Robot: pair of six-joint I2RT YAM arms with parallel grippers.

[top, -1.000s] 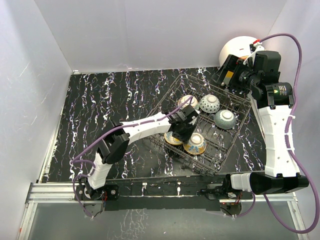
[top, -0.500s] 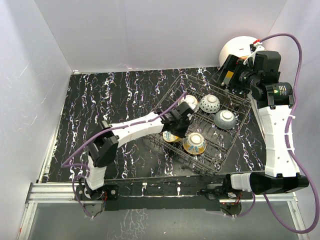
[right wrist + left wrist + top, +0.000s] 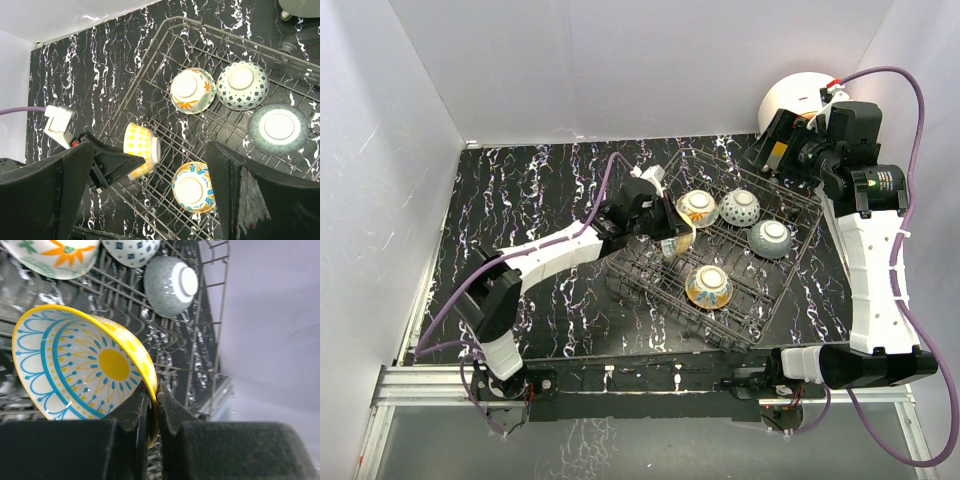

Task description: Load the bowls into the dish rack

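Observation:
My left gripper (image 3: 665,228) is shut on the rim of a yellow bowl (image 3: 683,238) and holds it tilted on its side over the left part of the dish rack (image 3: 790,270). In the left wrist view the fingers (image 3: 135,412) pinch the yellow rim, and the bowl's blue-and-yellow sun pattern (image 3: 85,365) faces the camera. Several bowls sit upside down in the rack: orange floral (image 3: 698,208), blue diamond (image 3: 740,207), grey (image 3: 770,238), and blue-and-orange (image 3: 709,286). My right gripper (image 3: 772,150) is open and empty, high above the rack's far right corner.
A round white-and-orange appliance (image 3: 798,95) stands at the back right behind the rack. Black marbled tabletop (image 3: 520,210) lies left of the rack. White walls close in the back and both sides. A purple cable (image 3: 605,185) arcs over the left arm.
My left gripper has lifted the yellow bowl out of the rack's near row and carried it back, tipping it on its side. The right arm has not moved.

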